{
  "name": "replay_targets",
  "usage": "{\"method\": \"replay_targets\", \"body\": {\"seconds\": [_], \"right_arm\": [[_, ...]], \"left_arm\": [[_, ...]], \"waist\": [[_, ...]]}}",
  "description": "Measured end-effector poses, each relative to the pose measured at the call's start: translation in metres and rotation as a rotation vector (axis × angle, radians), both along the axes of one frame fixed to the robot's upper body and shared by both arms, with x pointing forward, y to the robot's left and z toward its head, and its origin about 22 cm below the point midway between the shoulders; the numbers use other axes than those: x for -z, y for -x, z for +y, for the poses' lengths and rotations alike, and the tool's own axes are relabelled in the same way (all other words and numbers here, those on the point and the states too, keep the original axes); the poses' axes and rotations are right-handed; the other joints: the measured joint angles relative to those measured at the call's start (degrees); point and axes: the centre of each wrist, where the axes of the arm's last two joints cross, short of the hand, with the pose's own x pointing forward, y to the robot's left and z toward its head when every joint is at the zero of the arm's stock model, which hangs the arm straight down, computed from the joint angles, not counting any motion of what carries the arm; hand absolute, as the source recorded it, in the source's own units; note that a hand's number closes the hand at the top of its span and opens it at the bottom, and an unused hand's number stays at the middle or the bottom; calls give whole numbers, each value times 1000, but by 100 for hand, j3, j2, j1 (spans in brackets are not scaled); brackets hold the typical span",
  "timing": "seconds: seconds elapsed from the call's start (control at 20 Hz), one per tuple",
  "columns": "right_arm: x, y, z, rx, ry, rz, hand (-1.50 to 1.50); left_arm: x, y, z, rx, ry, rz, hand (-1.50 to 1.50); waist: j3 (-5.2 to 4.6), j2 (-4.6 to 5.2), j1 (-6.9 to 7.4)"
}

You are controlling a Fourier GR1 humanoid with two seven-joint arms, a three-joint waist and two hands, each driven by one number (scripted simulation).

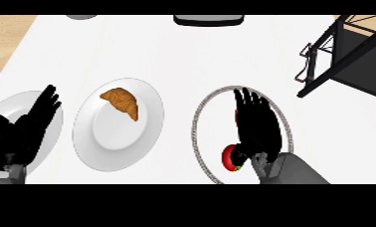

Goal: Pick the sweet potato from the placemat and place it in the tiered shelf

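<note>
Closest to me, my right hand [257,124] lies over the round placemat [200,121], a white disc with a grey rim near the counter's [220,56] front edge. Its fingers stretch out straight toward the back of the counter, uncurled, and they grip nothing that I can see. Under my wrist, at the front of the mat, a red rounded item [231,157] with a bit of green at its base peeks out just beside my thumb. A sliver of reddish brown shows at the left edge of my palm; it may be the sweet potato [236,116], but my hand hides most of it, so I cannot tell for sure.

Left of the mat sits a white plate [103,136] carrying a croissant [123,102] on its rear half. My left hand [33,121] rests open at the front left corner, fingers up, over a second white plate [18,100].

At the right edge, toward the back, stands the black frame of the tiered shelf [330,54], well apart from my right hand. A dark object [209,19] and a grey one [81,16] touch the back edge.
</note>
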Motion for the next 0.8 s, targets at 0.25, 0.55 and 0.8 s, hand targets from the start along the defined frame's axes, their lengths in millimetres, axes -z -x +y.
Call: {"method": "replay_targets", "body": {"seconds": [0.25,0.55,0.8], "right_arm": [[-5,-8,-1,-13,44,50,-150],[3,-15,-12,-1,96,97,-150],[15,-22,-18,23,132,121,-150]], "left_arm": [[-2,1,-6,-2,1,-5,0],[-2,4,-6,7,12,3,0],[3,7,0,1,9,6,0]], "waist": [[10,10,16],[15,18,14],[16,23,14]]}}
